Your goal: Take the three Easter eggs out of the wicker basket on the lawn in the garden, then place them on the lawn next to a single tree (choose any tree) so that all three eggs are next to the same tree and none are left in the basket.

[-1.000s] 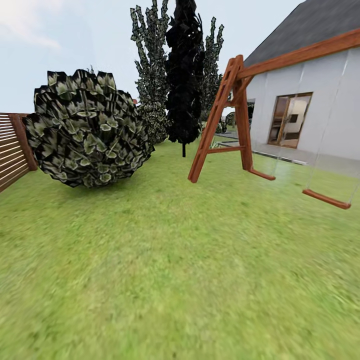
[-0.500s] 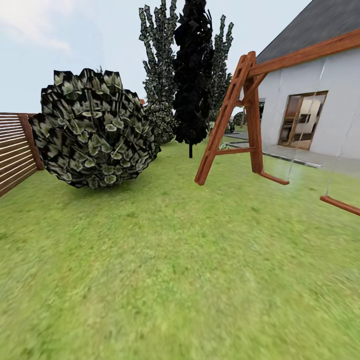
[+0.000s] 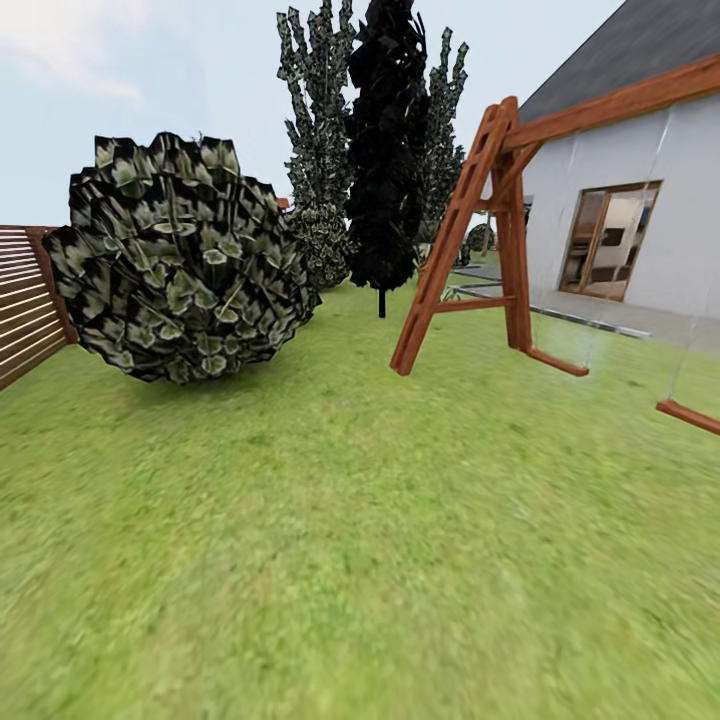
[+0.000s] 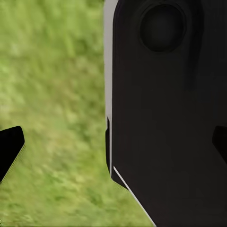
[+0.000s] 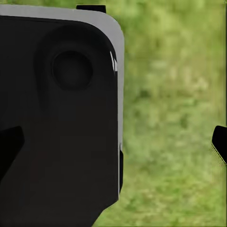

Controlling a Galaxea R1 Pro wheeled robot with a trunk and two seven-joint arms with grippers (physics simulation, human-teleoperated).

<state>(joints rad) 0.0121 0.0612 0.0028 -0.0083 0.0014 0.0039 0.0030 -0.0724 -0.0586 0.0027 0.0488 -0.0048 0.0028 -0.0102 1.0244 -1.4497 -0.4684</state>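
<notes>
In the head view the lawn [image 3: 330, 540] fills the whole lower half of the frame, green and mottled. At the middle left stands a round bush [image 3: 180, 270] with dark, pale-speckled leaves, and at the left edge there is a piece of brown slatted fence [image 3: 25, 300]. At the upper centre a tree [image 3: 385, 150] rises with a very dark crown; its thin trunk meets the grass just right of the bush. Paler trees stand close behind it on both sides. At the right a red-brown swing frame [image 3: 470, 230] stands on the grass, with a seat hanging at the right edge. Behind it is a white house [image 3: 640, 200] with a grey roof and a glass door.

In the left wrist view a dark fingertip [image 4: 9, 146] shows at the left edge, over blurred grass, and a large black body [image 4: 165, 118] covers the right part. In the right wrist view a dark fingertip [image 5: 220, 142] shows at the right edge and a similar black body [image 5: 56, 123] covers the left part. On both grippers the fingers are open.
</notes>
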